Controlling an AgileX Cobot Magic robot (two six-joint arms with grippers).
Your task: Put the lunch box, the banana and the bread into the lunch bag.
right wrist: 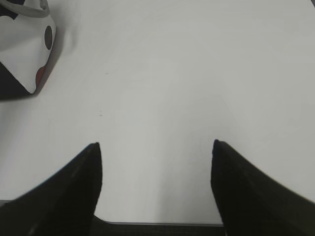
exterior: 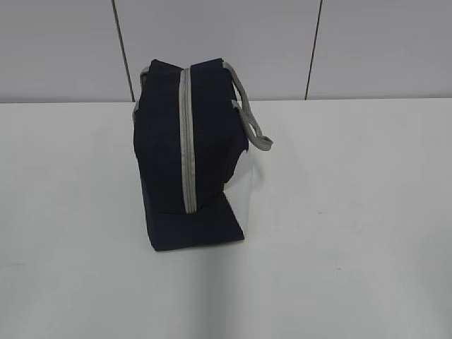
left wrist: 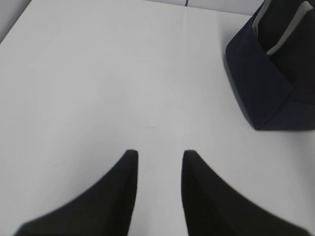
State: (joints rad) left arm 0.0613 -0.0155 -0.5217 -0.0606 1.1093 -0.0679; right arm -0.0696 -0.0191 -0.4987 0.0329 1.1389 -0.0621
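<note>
The lunch bag [exterior: 185, 162] stands on the white table, navy with a grey zipper [exterior: 186, 141] running down its near end, shut along the length I see. Grey strap handles [exterior: 251, 116] hang on its right side. Its navy corner shows in the left wrist view [left wrist: 268, 78], and its white side with dots shows in the right wrist view [right wrist: 24, 54]. My left gripper [left wrist: 160, 153] is open and empty over bare table, left of the bag. My right gripper [right wrist: 155, 143] is wide open and empty, right of the bag. Lunch box, banana and bread are out of view. Neither gripper shows in the exterior view.
The white table [exterior: 353, 212] spreads around the bag. A grey panelled wall [exterior: 381, 42] stands behind the table's far edge. The table's near edge shows at the bottom of the right wrist view [right wrist: 157, 223].
</note>
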